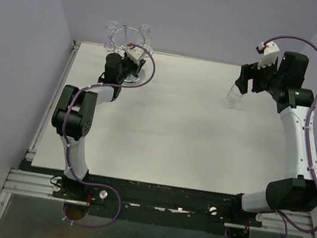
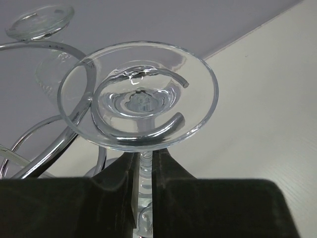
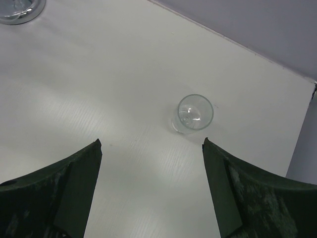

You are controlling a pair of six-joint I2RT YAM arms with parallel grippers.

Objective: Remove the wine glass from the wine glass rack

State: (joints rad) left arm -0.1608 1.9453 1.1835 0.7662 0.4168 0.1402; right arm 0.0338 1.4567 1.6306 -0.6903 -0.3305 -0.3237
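The chrome wine glass rack (image 1: 126,31) stands at the table's far left corner. In the left wrist view a clear wine glass (image 2: 198,94) hangs upside down, its round foot resting in an open loop of the rack (image 2: 74,116). My left gripper (image 2: 143,157) is shut on this glass's stem just under the foot, and it shows at the rack in the top view (image 1: 135,55). My right gripper (image 3: 151,144) is open and empty, held above the table at the far right (image 1: 255,74).
A glass (image 3: 194,113) (image 1: 234,96) tumbler stands upright on the table below the right gripper. Other glasses (image 2: 40,21) hang on the rack (image 1: 111,27). The rack's disc base (image 3: 17,10) is on the table. Purple walls close in at the back and left.
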